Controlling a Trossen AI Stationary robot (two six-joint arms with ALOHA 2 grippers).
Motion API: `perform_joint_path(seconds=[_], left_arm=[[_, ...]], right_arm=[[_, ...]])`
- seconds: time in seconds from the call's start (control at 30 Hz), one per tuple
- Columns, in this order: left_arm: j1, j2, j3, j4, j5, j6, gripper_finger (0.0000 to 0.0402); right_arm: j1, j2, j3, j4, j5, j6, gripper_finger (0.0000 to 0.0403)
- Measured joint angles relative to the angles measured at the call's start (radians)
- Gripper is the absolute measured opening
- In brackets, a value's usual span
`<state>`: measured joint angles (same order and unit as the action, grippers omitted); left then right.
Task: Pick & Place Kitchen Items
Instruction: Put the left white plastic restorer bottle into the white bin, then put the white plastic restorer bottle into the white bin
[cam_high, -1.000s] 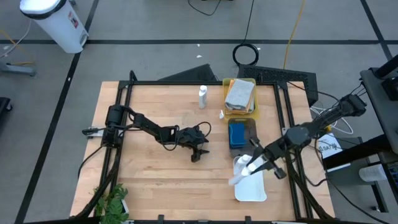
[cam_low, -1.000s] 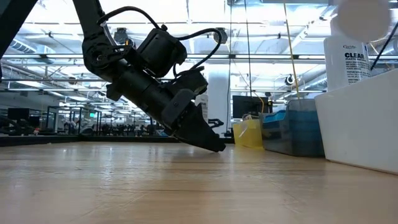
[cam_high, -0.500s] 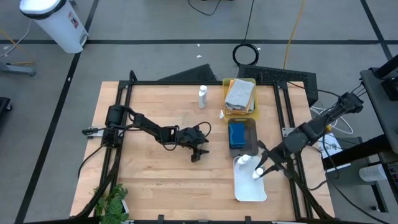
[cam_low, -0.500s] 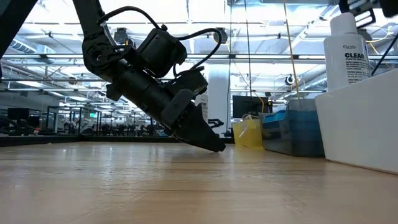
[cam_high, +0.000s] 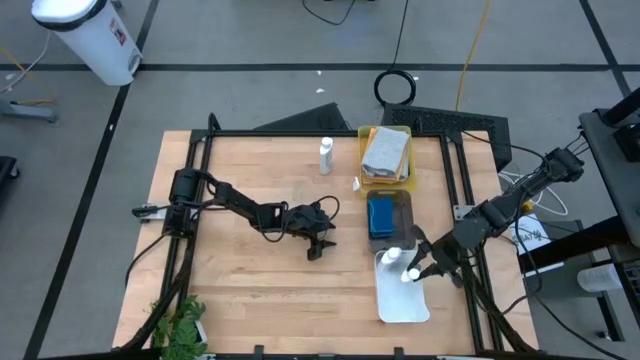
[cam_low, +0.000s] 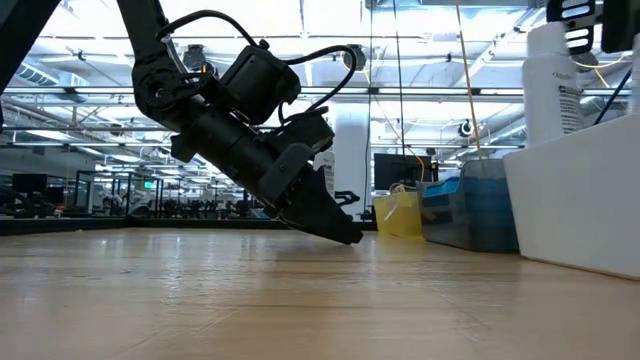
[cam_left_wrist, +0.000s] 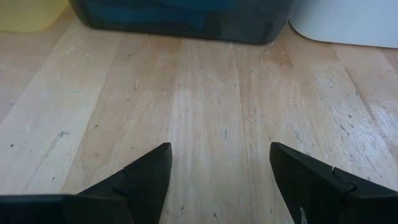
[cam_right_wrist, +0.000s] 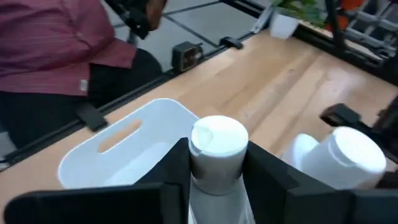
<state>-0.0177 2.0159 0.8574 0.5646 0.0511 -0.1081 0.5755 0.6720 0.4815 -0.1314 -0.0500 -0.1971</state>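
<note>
The right pincer (cam_high: 418, 270) is over the white tray (cam_high: 403, 305) at the right front of the wooden table (cam_high: 250, 270). It squeezes a small white bottle (cam_right_wrist: 214, 155) just under its cap, with 1 dark finger (cam_right_wrist: 171, 171) on each side. The bottle stands straight up above the tray. A 2nd white bottle (cam_high: 391, 258) sits in the same tray, right next to the 1st one. In the low view the held bottle (cam_low: 553, 85) sticks up over the tray's wall.

A 3rd white bottle (cam_high: 325, 155) stands alone at the back of the table. Beside it is the yellow tray (cam_high: 364, 152) with a grey towel (cam_high: 385, 153) in it. Just in front of that is the dark grey tray (cam_high: 403, 204), with a blue sponge (cam_high: 382, 216) inside.

The left pincer (cam_high: 318, 246) rests low near the middle of the table, close to the dark grey tray. Its fingers (cam_left_wrist: 140, 180) are spread apart and hold nothing.

A person in a dark red shirt (cam_right_wrist: 56, 37) is at the table's edge, seen in the right wrist view.
</note>
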Motion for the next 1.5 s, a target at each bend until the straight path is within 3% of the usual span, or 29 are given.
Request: perform_joint_path(seconds=[0.27,0.47,0.67,0.83,1.0,1.17,1.5], left_arm=[[0.0,0.0,0.0,0.006,0.0,-0.001,0.0278],[0.0,0.0,-0.001,0.023,0.0,-0.006,0.0278],[0.012,-0.009,-0.001,0.018,0.001,-0.002,0.0278],[0.061,-0.104,-0.002,-0.059,-0.042,-0.023,0.0278],[0.102,-0.203,-0.003,-0.128,-0.209,-0.017,0.0278],[0.15,-0.218,-0.051,-0.055,-0.391,-0.003,0.0278],[0.269,-0.169,-0.138,0.103,-0.394,-0.117,0.0278]], right_arm=[[0.0,0.002,-0.036,0.042,0.173,0.053,0.018],[0.0,-0.013,-0.036,0.051,0.184,0.113,0.021],[0.003,-0.076,-0.016,0.053,0.181,0.14,0.0221],[0.019,-0.144,-0.015,0.053,0.181,0.131,0.0219],[0.035,-0.195,-0.015,0.054,0.18,0.123,0.0213],[0.035,-0.209,-0.015,0.053,0.18,0.124,0.0212],[0.035,-0.208,-0.014,0.071,0.18,0.064,0.0208]])
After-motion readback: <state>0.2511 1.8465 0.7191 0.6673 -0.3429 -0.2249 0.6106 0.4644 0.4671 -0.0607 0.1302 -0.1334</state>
